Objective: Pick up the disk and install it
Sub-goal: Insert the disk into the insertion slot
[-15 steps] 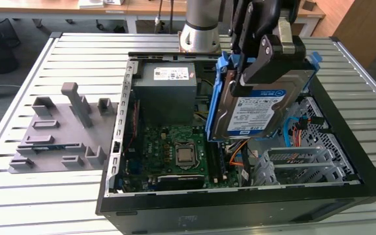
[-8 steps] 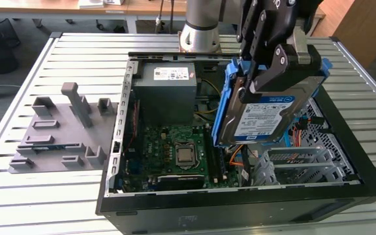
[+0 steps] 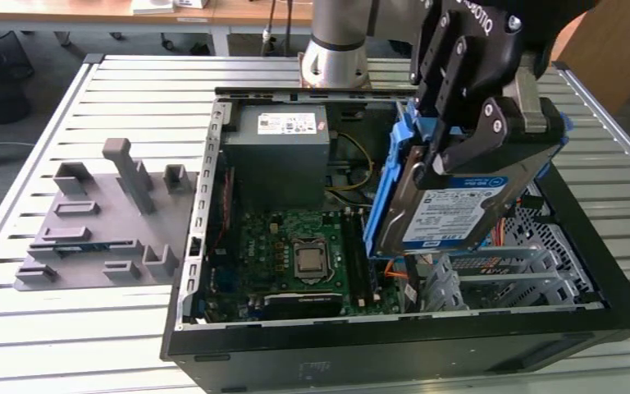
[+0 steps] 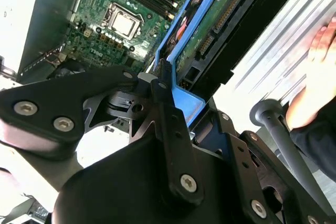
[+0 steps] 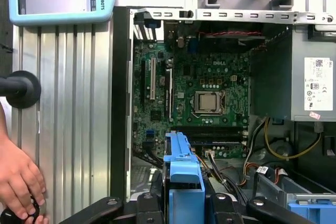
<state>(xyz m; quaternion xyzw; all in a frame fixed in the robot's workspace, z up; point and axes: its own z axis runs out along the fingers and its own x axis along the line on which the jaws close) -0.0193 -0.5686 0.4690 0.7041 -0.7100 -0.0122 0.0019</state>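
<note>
"Blue plastic up in the air there, is that the disk (image 3: 459, 209)?"

"Yes, the blue bracket (image 3: 385, 193) frames it. The gripper (image 3: 479, 135) is clamped on its upper end, one finger on each face, and nothing else is carrying it. It hangs tilted over the open computer case (image 3: 403, 349), label side out in the exterior view, just above the drive cage (image 3: 512, 275)."

"So it's picked up but not seated."

"That's how I'd judge it. No part of it touches the cage."

"What would make this step go well?"

"Squaring it up, I'd say. It leans now, and the bracket would likely need to run parallel to the cage rails or a corner will catch. I'd also keep its low corner away from the orange cable (image 3: 395, 271) right under it, and off the motherboard (image 3: 293, 246) beside the cage."

"Could it slip?"

"It might. The grip sits near one end with most of the weight hanging below, so a slow, steady descent looks safer than a quick one."

"Whose hand (image 5: 18, 182) is that in the first wrist view?"

"Someone at the slatted table (image 3: 75, 345), outside the case. I'd want it to remain well apart from the arm."
</note>
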